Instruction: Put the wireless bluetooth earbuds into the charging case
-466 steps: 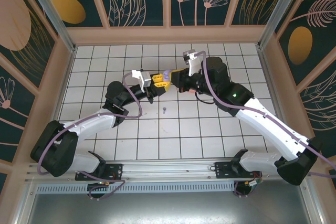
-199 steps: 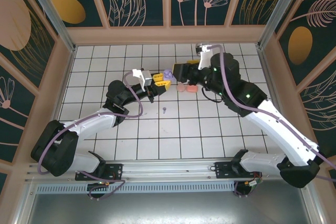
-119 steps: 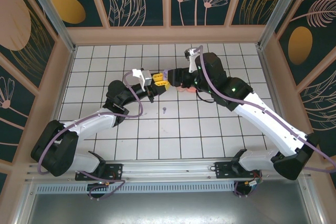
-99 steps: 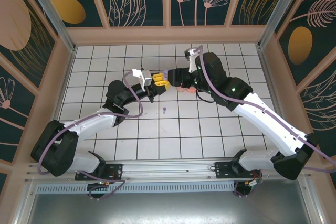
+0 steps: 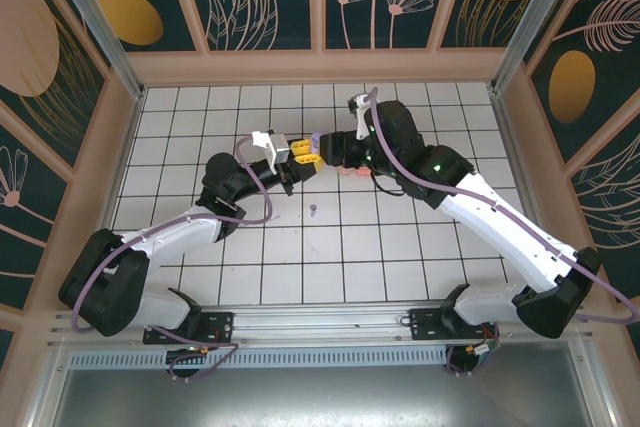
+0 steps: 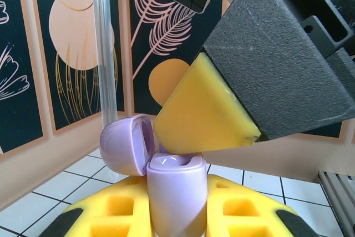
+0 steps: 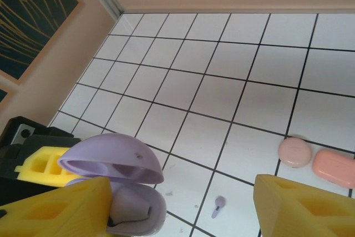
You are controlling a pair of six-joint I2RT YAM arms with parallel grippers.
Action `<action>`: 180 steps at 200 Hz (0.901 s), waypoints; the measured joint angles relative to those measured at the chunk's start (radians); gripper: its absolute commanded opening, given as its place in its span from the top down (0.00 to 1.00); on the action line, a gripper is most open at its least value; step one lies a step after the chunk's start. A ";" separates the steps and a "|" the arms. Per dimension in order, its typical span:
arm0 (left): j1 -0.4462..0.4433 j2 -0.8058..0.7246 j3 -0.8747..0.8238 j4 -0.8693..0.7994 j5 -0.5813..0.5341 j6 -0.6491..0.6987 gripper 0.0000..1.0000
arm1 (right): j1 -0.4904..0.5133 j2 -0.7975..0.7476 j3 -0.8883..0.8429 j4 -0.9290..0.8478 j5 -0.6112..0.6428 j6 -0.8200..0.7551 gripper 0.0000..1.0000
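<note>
A single lilac earbud (image 5: 314, 210) lies loose on the white-tiled tabletop (image 5: 400, 247), on the near side of both claws and clear of them. Its stem runs roughly near-to-far, with the bulb end pointing away from the arm bases. Just beyond it, two salmon-pink pieces (image 7: 295, 152), one round and one oblong, rest side by side on the tiles under the right arm; what they are is too small to tell. Farther on, raised above the tabletop, the left claw (image 5: 300, 153) is clamped on the lilac charging case (image 6: 176, 192), whose lid (image 6: 125, 142) is hinged open and whose mouth faces upward. The right claw (image 7: 183, 198) stands with its jaws spread and nothing between them, one yellow pad (image 6: 202, 117) pressed close against the case's open top. The earbud sits about as near to either claw, but since the left is occupied, fetching it looks like the right claw's job: drop toward the near side and close across the stem.
</note>
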 measured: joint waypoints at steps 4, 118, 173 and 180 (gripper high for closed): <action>0.000 0.000 0.000 -0.001 0.000 0.000 1.00 | 0.000 0.000 0.000 -0.001 0.001 0.002 0.34; -0.002 0.000 0.000 0.006 -0.004 0.000 1.00 | -0.040 -0.164 -0.063 0.137 -0.138 0.051 0.26; -0.002 -0.041 -0.074 0.061 -0.138 0.021 1.00 | -0.122 -0.222 -0.146 0.164 -0.135 0.102 0.27; -0.002 -0.055 -0.089 0.065 -0.166 0.028 1.00 | -0.134 -0.220 -0.174 0.161 -0.132 0.111 0.27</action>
